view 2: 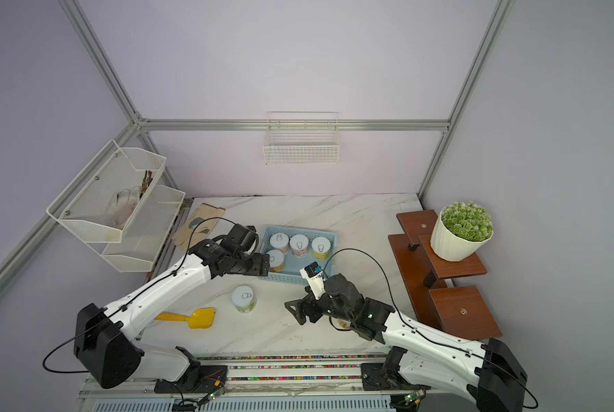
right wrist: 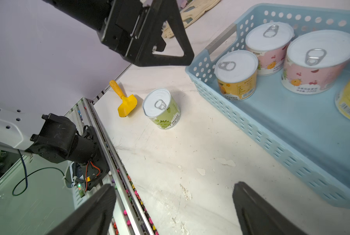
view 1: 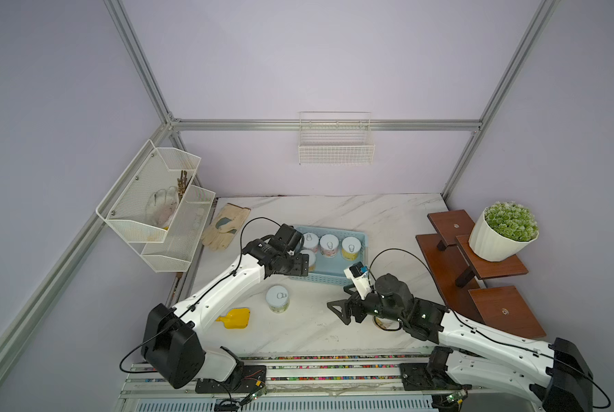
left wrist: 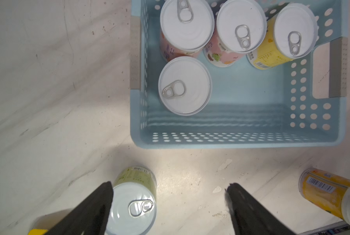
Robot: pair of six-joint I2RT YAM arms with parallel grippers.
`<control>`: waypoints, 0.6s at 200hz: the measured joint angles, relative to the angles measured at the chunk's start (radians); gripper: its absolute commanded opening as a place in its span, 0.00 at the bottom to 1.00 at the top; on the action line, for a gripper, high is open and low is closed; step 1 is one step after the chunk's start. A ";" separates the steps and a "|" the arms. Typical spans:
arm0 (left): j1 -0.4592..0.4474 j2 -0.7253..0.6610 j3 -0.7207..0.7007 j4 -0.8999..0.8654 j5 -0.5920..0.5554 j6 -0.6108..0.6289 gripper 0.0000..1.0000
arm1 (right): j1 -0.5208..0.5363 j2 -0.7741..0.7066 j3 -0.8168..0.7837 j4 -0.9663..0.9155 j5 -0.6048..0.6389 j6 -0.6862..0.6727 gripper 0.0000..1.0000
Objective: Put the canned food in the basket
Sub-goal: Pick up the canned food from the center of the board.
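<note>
Cans in place: four cans [left wrist: 185, 85] are standing upright in the blue basket [left wrist: 241, 140], three lining the far wall and one sitting nearer, at its left end.
Basket: it is resting mid-frame on the marble table [view 1: 316, 331] in both top views.
Green can: the green can [view 1: 277, 299] is standing upright on the table, just below the basket's lower left corner in a top view.
Orange can: the orange can [left wrist: 328, 195] is sitting on the table at the left wrist view's lower right; in the top views the right arm is covering most of it.
Left gripper: the left gripper [left wrist: 169, 191] is hovering at the basket's lower left corner, fingers spread apart, gripping nothing.
Right gripper: the right gripper [right wrist: 173, 189] is hanging above bare table, fingers wide apart, empty.
Around: a yellow scoop [view 1: 234, 318] is lying left of the green can; a glove [view 1: 225, 226] is lying upper left of the basket.
</note>
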State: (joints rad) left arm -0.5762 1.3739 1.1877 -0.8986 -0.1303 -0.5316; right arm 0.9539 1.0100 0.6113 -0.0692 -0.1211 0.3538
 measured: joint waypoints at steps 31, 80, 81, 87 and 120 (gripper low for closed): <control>0.000 -0.095 -0.079 -0.037 -0.026 -0.040 1.00 | 0.106 0.058 0.055 0.002 0.093 -0.014 0.96; 0.000 -0.126 -0.205 -0.049 -0.035 -0.097 1.00 | 0.286 0.108 0.117 0.019 0.261 -0.041 0.98; 0.000 -0.126 -0.206 -0.049 -0.035 -0.098 1.00 | 0.288 0.108 0.117 0.019 0.264 -0.041 0.98; 0.000 -0.126 -0.220 -0.048 -0.034 -0.104 1.00 | 0.304 0.110 0.118 0.027 0.281 -0.042 0.99; 0.000 -0.098 -0.256 -0.025 -0.034 -0.122 1.00 | 0.332 0.113 0.108 0.084 0.339 -0.023 1.00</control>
State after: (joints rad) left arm -0.5762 1.2758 0.9318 -0.9234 -0.1638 -0.6540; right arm 1.2861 1.1225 0.7197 0.0151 0.2176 0.3313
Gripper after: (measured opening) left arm 0.998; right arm 0.998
